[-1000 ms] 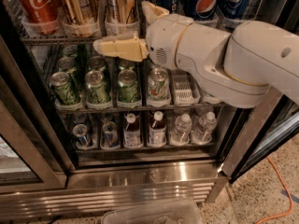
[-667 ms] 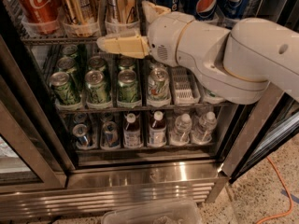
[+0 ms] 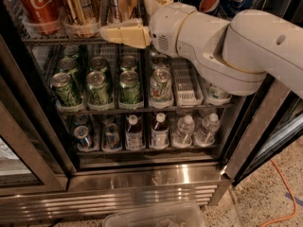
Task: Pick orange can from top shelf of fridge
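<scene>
The fridge (image 3: 142, 176) stands open in front of me. On its top shelf (image 3: 57, 40) a golden-orange can (image 3: 80, 6) stands in a clear cup, right of a red Coca-Cola can (image 3: 40, 4). A second, more silvery-gold can (image 3: 122, 1) stands to its right. My gripper (image 3: 124, 13) is open at this second can. One cream finger (image 3: 125, 33) lies across the shelf's front edge below the can. The other finger (image 3: 156, 4) points up at the can's right side. The white arm hides the shelf behind it.
Blue Pepsi cans (image 3: 210, 1) stand at the top right. Green cans (image 3: 99, 86) fill the left part of the middle rack and small bottles (image 3: 158, 129) the lower rack. A clear plastic bin (image 3: 156, 216) sits on the floor in front, with an orange cable (image 3: 279, 193) to the right.
The gripper has moved a little, staying at about the same height. Its fingers stay spread.
</scene>
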